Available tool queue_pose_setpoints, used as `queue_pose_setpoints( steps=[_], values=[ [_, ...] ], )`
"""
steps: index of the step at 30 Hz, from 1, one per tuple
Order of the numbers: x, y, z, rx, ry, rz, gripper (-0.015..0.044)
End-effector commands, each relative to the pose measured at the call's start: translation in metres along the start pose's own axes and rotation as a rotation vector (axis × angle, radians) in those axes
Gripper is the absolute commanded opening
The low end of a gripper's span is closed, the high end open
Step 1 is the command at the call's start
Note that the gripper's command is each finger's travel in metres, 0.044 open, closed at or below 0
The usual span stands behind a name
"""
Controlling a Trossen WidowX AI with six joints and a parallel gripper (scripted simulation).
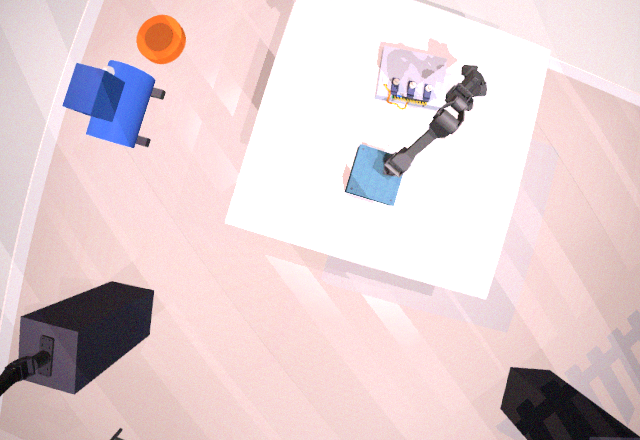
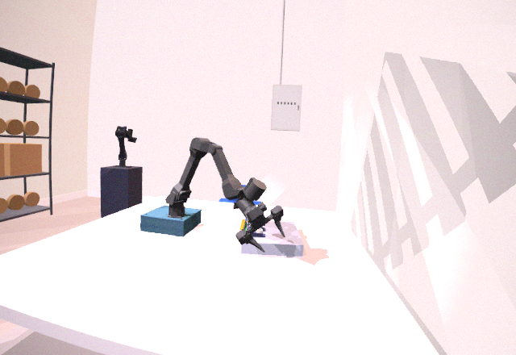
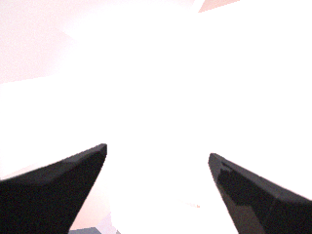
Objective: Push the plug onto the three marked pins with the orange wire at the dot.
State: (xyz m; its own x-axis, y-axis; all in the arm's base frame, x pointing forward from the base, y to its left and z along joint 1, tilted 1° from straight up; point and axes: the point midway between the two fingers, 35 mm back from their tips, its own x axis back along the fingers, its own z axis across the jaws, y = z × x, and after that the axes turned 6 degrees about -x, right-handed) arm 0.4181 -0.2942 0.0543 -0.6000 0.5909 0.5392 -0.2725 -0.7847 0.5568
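Note:
The pale printed holder [image 1: 416,63] [image 2: 272,249] carries three small dark blue servos; the middle one [image 1: 412,89] stands between the others. An orange-yellow lead [image 1: 401,107] loops at the holder's near left edge in the top view. A yellowish pin row [image 1: 413,101] runs along that edge. The plug, its holes, single pins and the dot are too small to make out. My gripper [image 1: 474,81] [image 2: 273,244] [image 3: 158,151] is open and empty, right of the holder in the top view, tilted downward. The wrist view shows neither holder nor plug clearly.
The arm's blue base block [image 1: 369,177] [image 2: 162,223] stands on the white table [image 1: 310,166] [image 2: 145,284], on the near side of the holder. The arm reaches past the holder's right side in the top view. An orange round object [image 1: 161,39] is on the floor.

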Motion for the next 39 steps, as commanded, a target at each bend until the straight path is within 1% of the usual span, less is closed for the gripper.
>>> queue_pose_setpoints(
  steps=[1,6,11,18,25,32,39],
  values=[
    [0.001,0.000,0.001,0.002,0.002,0.000,0.0374],
    [0.013,-0.002,0.015,0.040,0.037,0.005,0.0242],
    [0.042,-0.005,0.046,0.128,0.118,0.013,0.0115],
    [0.099,-0.014,0.091,0.277,0.262,0.016,0.0115],
    [0.159,-0.023,0.125,0.419,0.410,0.004,0.0115],
    [0.220,-0.032,0.147,0.555,0.560,-0.023,0.0115],
    [0.281,-0.040,0.157,0.680,0.711,-0.066,0.0115]
  ],
)
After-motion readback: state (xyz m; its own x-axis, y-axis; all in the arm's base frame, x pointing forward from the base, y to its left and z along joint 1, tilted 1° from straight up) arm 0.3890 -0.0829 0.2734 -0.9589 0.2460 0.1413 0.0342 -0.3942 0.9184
